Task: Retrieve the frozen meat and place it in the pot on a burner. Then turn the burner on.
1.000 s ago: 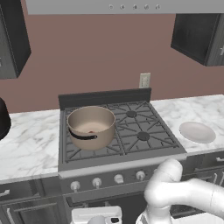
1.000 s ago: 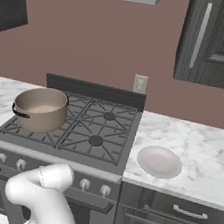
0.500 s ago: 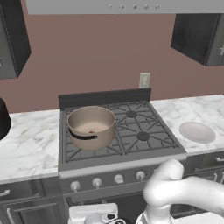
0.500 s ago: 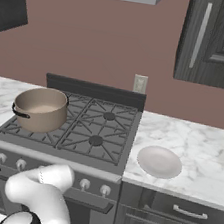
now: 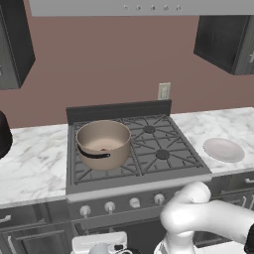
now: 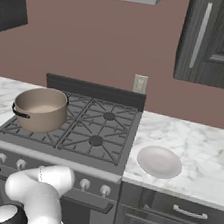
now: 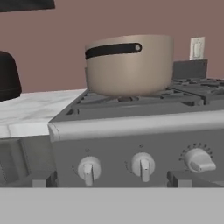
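Hanging low in front of the stove [image 5: 144, 184], my pincer [image 5: 100, 245] stands wide open with nothing in it. Its own camera looks level at the control panel. Three knobs line up there: a left knob [image 7: 89, 169], a middle knob [image 7: 143, 166] and a right knob [image 7: 199, 161].

I judge the burner step is what remains. The knobs look small, rigid and smooth, so I would close squarely across the raised bar of one and twist without slipping. Which one feeds the pot's burner I cannot tell.

Farther back, the pot [image 5: 103, 144] sits on the near left burner, its dark handle band facing me. A small red fleck low inside it looks like the frozen meat [image 5: 103, 148]. It should be hard, light and slick, best pinched across its flat sides if I ever had to lift it. The plate [image 5: 223, 150] lies on the bench [image 5: 30, 168] to the right of the stove.

Against the earlier frames, almost nothing differs. The hand has edged slightly left and the elbow has shifted a little, while pot, meat and plate lie as they did.
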